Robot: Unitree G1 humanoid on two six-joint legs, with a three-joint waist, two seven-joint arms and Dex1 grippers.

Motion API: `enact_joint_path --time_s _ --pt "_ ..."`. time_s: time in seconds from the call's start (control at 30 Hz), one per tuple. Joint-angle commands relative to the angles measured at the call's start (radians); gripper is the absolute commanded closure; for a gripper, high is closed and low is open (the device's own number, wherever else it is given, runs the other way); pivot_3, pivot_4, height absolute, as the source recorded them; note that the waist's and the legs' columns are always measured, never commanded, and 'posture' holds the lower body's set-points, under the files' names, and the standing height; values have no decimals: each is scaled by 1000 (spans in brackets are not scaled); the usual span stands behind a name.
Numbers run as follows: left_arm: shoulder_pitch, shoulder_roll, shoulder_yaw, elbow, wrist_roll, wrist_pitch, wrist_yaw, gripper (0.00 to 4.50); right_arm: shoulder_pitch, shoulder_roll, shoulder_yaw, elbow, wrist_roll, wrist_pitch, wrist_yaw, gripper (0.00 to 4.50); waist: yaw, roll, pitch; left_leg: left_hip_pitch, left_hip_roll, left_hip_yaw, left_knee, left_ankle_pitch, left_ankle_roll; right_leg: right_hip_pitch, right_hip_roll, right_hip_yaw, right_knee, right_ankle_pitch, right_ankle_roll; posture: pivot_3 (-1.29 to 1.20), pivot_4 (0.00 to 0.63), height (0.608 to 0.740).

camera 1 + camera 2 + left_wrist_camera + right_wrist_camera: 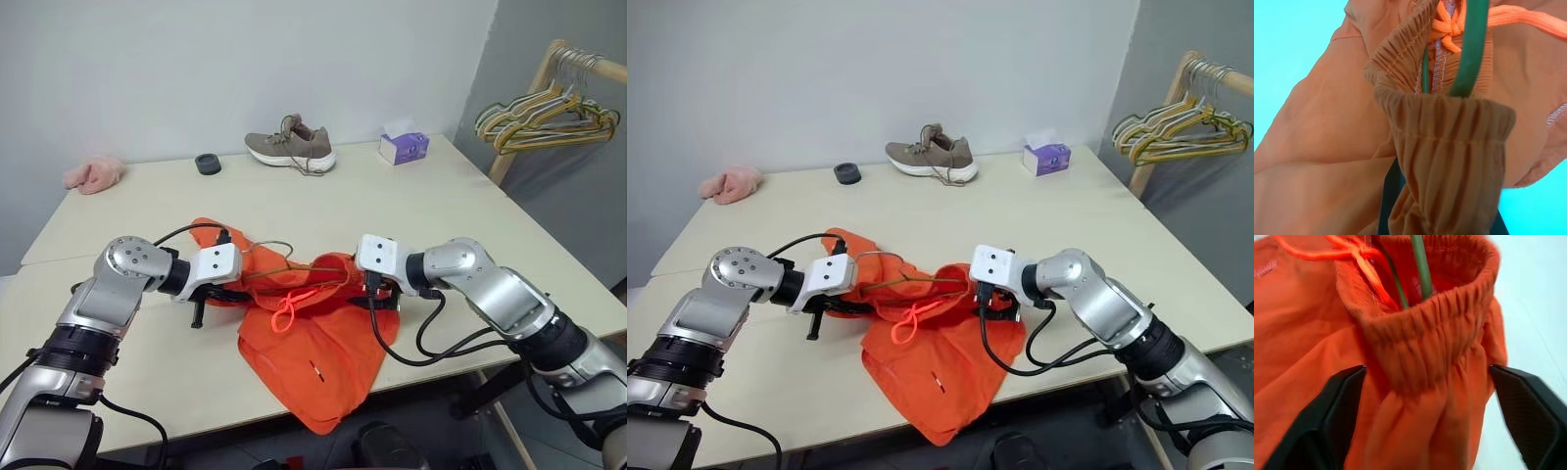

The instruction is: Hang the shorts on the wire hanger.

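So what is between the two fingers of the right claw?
The orange shorts' gathered waistband, with the wire hanger entering it, shows in the right wrist view; the right claw stands open around it.

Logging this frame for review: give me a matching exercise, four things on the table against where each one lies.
Things:
1. shoe
2. tissue box
3. pink cloth
4. orange shorts

Places:
A. near edge of the table, one part hanging over it
B. far left corner
C. far side, about the middle, by the wall
D. far right corner, nearest the rack of hangers

Pairs: 1-C, 2-D, 3-B, 4-A
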Motion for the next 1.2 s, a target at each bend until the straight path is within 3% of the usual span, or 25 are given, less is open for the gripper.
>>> enact_joint_path --time_s 0.03,0.3,0.5,0.73,0.93,1.2 --pt "-8 6 11 -33 -11 7 -1 4500 -33 7 -8 16 -34 -51 48 1677 0 0 0 0 0 0 0 0 0 0 0 0 0 0 0 -322 0 740" --pt "-3 -10 30 -51 -35 30 16 4500 -33 25 -34 11 -45 -59 114 4473 0 0 0 0 0 -1 1 0 0 1 0 -1 0 0 0 -321 0 740" --pt "0 -19 61 -61 -90 92 16 4500 -28 31 -55 -7 -42 -40 133 4473 0 0 0 0 0 -1 1 0 0 1 -1 -1 0 0 0 -324 0 740" --pt "19 -31 173 -58 -169 99 87 2485 -12 11 -83 -11 -32 -26 149 4500 -1 0 0 0 0 -2 2 0 0 2 -1 -2 0 0 0 -327 0 740" --pt "93 18 304 -20 -215 107 139 619 19 10 -145 -2 9 48 142 4500 -3 0 0 1 0 -2 2 0 0 2 -1 -1 1 1 -2 -312 0 740" --pt "103 14 391 80 -228 80 225 619 62 -4 -235 8 74 174 139 4500 8 -1 -1 1 -1 -2 3 0 0 3 -2 -2 1 1 -2 -305 0 740"
